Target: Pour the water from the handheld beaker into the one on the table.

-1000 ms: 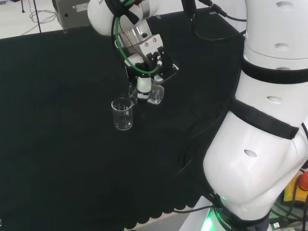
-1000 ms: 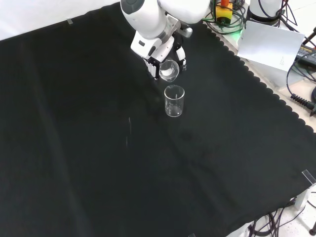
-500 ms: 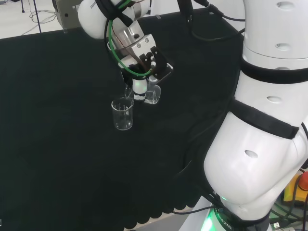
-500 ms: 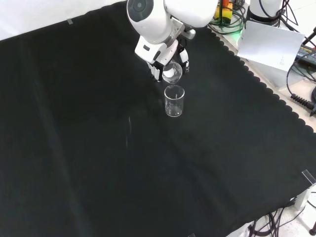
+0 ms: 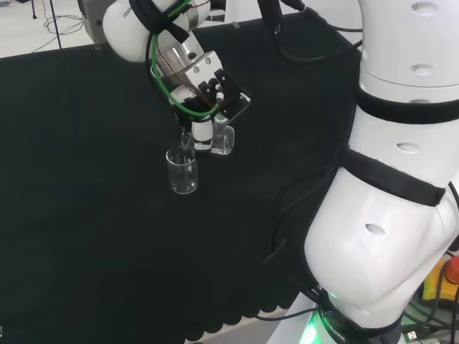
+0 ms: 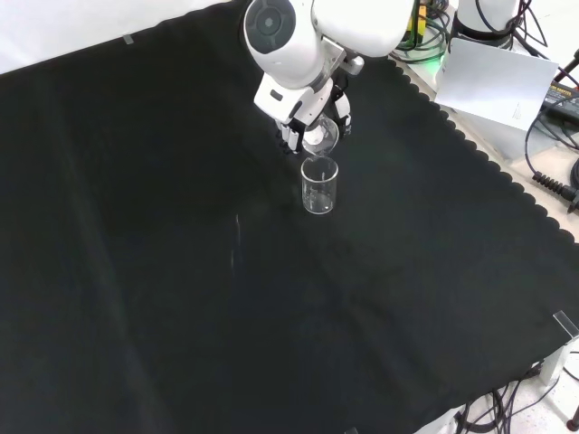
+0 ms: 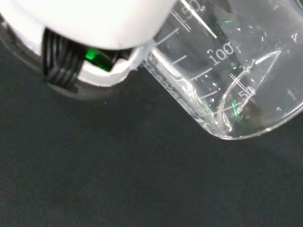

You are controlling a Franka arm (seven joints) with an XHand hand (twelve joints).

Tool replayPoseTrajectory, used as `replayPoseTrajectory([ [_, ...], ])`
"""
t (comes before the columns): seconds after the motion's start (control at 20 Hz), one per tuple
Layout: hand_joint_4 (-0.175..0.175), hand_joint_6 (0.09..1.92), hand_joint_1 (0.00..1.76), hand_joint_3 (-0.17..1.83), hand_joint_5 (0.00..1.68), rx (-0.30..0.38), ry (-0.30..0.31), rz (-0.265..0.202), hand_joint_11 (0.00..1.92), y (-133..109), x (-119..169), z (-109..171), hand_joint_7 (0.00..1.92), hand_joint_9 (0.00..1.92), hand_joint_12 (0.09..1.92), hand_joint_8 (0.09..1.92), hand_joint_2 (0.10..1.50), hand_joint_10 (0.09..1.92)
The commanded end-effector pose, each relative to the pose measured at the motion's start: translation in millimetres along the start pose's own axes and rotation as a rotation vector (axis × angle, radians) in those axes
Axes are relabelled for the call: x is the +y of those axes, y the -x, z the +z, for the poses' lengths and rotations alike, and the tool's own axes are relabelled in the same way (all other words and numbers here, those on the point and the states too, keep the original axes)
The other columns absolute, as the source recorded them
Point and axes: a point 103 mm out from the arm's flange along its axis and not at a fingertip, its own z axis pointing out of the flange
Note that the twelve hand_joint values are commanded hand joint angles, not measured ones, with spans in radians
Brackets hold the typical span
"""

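A clear beaker (image 5: 182, 170) stands upright on the black cloth; in the front view it (image 6: 318, 185) sits just below the hand. The hand (image 5: 204, 130) hangs right beside it, fingers curled round a second clear beaker (image 5: 223, 140) that is tilted over on its side. From the front, this held beaker (image 6: 319, 136) hovers just above and behind the standing beaker's rim, with the hand (image 6: 297, 134) at its left. The wrist view shows the held beaker (image 7: 227, 80) close up, with its graduation marks and a curved water line near its base, beside a white part of the hand (image 7: 85, 28).
The arm's big white links (image 5: 401, 179) take up the right of the head view. The cloth's scalloped edge (image 6: 470, 145) runs along the right of the front view, with cables and a white sheet (image 6: 493, 81) beyond it. Open black cloth (image 6: 181, 298) lies in front of the beakers.
The hand with its beaker has moved left in the head view, closing on the standing beaker, and now hangs next to its rim. The standing beaker has not moved.
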Motion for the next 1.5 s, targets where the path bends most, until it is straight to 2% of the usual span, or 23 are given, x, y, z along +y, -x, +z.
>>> replayPoseTrajectory([
  [0.05,-0.175,0.68,1.32,0.76,1.28,-0.034,-0.041,0.018,1.52,-4.5,1.3,-1.2,1.33,1.81,0.58,0.66,0.59,0.24],
  [0.8,-0.175,0.70,1.31,0.77,1.27,-0.097,-0.103,0.055,1.51,-10.2,3.0,-2.7,1.33,1.80,0.59,0.67,0.59,0.26],
  [1.25,-0.175,0.71,1.31,0.77,1.26,-0.140,-0.128,0.103,1.51,-13.0,2.3,-3.8,1.32,1.80,0.58,0.68,0.59,0.27],
  [1.5,-0.175,0.72,1.31,0.76,1.25,-0.149,-0.142,0.113,1.50,-16.9,3.1,-5.2,1.31,1.79,0.59,0.70,0.60,0.29],
])
